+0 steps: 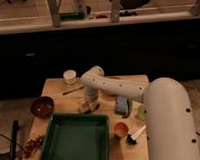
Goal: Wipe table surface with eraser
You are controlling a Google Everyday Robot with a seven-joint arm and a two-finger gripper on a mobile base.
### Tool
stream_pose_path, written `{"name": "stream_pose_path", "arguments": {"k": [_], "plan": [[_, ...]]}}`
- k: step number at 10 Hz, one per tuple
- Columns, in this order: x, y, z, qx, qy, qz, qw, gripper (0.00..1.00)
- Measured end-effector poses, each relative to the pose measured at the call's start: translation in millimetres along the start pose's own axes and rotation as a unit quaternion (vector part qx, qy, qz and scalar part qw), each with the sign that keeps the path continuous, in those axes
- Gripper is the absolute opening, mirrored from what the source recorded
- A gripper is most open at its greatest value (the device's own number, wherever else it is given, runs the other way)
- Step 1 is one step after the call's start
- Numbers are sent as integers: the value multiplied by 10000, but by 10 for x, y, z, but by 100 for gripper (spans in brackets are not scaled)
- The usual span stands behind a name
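Note:
The table surface [56, 89] is a small tabletop of light tan wood. My gripper [88, 105] points straight down at the middle of the table, just behind the green tray. A small pale beige block, the eraser [86, 110], lies on the wood right at the gripper's tip and is partly hidden by it. My white arm [119, 87] reaches in from the lower right across the table.
A white cup [70, 76] stands at the back left with a thin stick [73, 89] in front of it. A brown bowl [42, 106] sits at the left. The green tray [76, 138] fills the front. A blue-grey block [122, 104], orange cup [120, 128] and black-and-white brush [136, 134] lie on the right.

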Motion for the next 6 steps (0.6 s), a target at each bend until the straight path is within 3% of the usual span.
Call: {"name": "stream_pose_path", "arguments": {"k": [3, 6], "plan": [[269, -197, -6, 84, 90, 314, 9994, 0], [261, -629, -13, 228, 94, 430, 9988, 0]]}}
